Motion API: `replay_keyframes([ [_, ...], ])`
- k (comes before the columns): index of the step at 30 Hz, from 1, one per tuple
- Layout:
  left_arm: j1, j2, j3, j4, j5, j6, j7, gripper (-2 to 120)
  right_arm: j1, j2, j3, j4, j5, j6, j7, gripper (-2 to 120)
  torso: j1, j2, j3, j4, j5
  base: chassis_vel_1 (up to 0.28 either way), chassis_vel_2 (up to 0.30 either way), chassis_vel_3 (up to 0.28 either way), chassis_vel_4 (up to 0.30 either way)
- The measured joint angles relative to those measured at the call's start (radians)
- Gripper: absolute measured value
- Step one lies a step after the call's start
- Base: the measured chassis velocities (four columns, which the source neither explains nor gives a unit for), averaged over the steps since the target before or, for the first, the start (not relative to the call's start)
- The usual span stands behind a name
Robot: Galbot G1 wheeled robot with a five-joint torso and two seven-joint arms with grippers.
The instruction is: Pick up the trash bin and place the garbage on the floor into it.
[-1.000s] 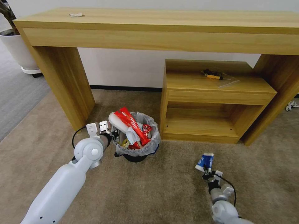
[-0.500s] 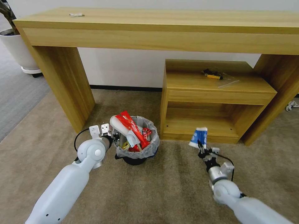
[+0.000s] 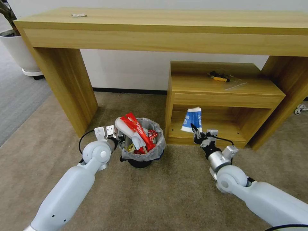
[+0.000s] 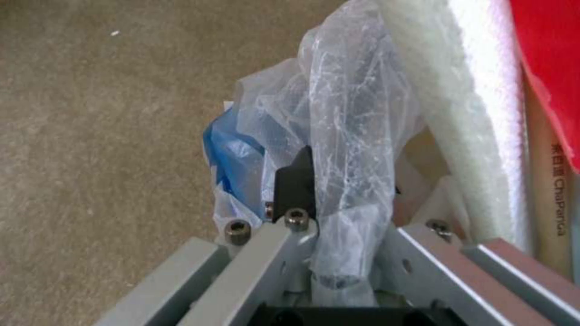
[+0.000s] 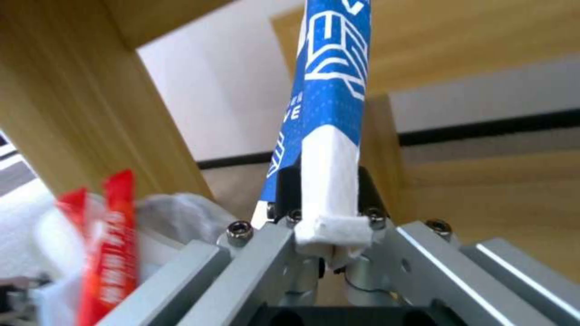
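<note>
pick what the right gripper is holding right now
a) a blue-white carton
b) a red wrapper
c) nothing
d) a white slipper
a: the right gripper is shut on the blue-white carton, held up off the carpet to the right of the trash bin, whose rim the left gripper holds.

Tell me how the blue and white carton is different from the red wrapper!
The carton is blue and white; the red wrapper is red with white print. The carton is up in the air, pinched by the right gripper; the wrapper sticks out of the trash bin, which the left gripper holds by its rim. Both are litter.
</note>
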Motion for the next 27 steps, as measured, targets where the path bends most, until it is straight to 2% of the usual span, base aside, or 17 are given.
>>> replay_keyframes([
  [5,-0.027,-0.013,0.017,0.011,-0.005,0.003,-0.003,0,0.073,-0.01,-0.055,0.049,0.019,-0.015,0.016,0,0.0,0.0,0.0,-0.0003,-0.0001,0.0,0.0,0.0,0.0],
  [8,-0.039,-0.021,0.021,0.013,-0.007,0.005,-0.007,0,0.158,0.001,-0.138,0.065,0.047,-0.023,0.026,0,0.0,0.0,0.0,0.0001,-0.0001,0.0,0.0,0.0,0.0],
  [9,-0.039,-0.021,0.021,0.013,-0.007,0.005,-0.007,0,0.158,0.001,-0.138,0.065,0.047,-0.023,0.026,0,0.0,0.0,0.0,0.0001,-0.0001,0.0,0.0,0.0,0.0],
  [12,-0.045,-0.027,0.023,0.014,-0.009,0.007,-0.008,0,0.245,0.025,-0.247,0.066,0.078,-0.025,0.028,0,0.0,0.0,0.0,-0.0002,-0.0003,0.0,0.0,0.0,0.0],
  [13,-0.045,-0.027,0.023,0.014,-0.009,0.007,-0.008,0,0.245,0.025,-0.247,0.066,0.078,-0.025,0.028,0,0.0,0.0,0.0,-0.0002,-0.0003,0.0,0.0,0.0,0.0],
  [15,-0.051,-0.031,0.023,0.013,-0.013,0.008,-0.01,0,0.29,0.06,-0.31,0.051,0.095,-0.028,0.03,0,0.0,0.0,0.0,0.0,-0.0001,0.0,0.0,0.0,0.0],
  [19,-0.056,-0.032,0.025,0.005,-0.018,0.008,-0.011,0,0.326,0.113,-0.365,0.026,0.104,-0.031,0.041,0,0.0,0.0,0.0,0.0001,-0.0001,0.0,0.0,0.0,0.0],
  [27,-0.057,-0.032,0.026,-0.016,-0.027,0.01,-0.016,0,0.348,0.176,-0.42,-0.043,0.103,-0.031,0.044,0,0.0,0.0,0.0,-0.0001,0.0,0.0,0.0,0.0,0.0],
])
